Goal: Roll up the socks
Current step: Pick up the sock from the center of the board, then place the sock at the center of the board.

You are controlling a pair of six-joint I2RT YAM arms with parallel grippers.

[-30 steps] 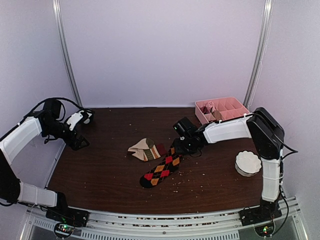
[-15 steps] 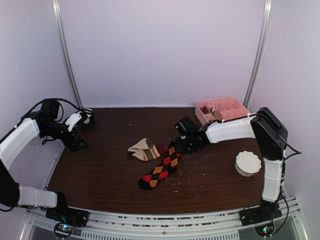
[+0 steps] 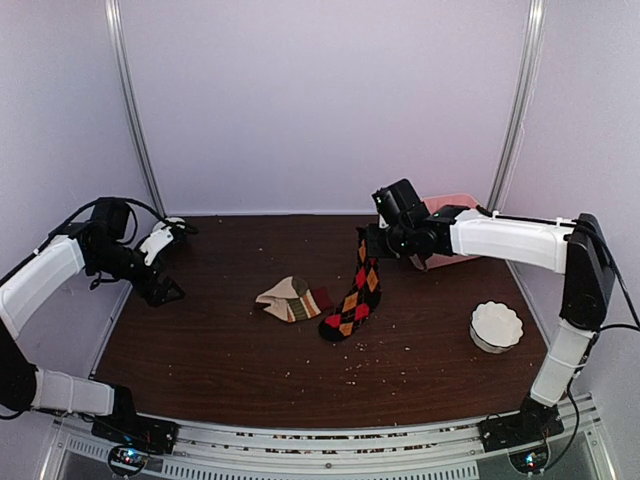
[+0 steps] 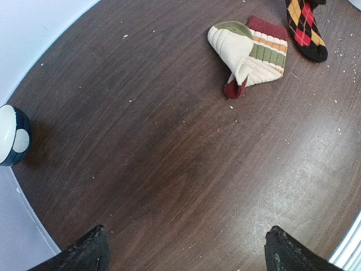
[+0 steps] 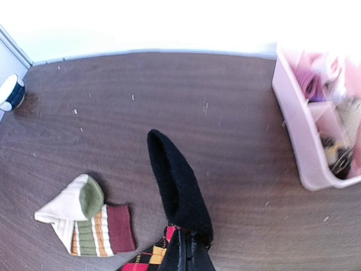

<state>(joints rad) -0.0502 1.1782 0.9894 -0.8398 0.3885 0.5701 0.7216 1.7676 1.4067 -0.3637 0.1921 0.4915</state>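
The black argyle sock (image 3: 356,296) hangs from my right gripper (image 3: 372,244), which is shut on its cuff end; the toe end still touches the table. In the right wrist view the black cuff (image 5: 176,182) sticks up past the closed fingers (image 5: 189,258). The beige striped sock (image 3: 291,299) lies folded on the table just left of it, also seen as the striped sock (image 5: 87,223) and the striped sock (image 4: 249,53). My left gripper (image 3: 168,262) hovers open over the table's far left, its fingertips (image 4: 84,255) wide apart with nothing between them.
A pink divided tray (image 3: 450,207) stands at the back right, partly behind the right arm. A white bowl (image 3: 496,325) sits at the right. A small dark-blue and white cup (image 4: 11,134) stands at the back left. Crumbs dot the brown table (image 3: 220,340).
My right gripper closed on the argyle sock's cuff and rose toward the back right, lifting the sock until it hangs nearly upright. The left arm shifted only slightly.
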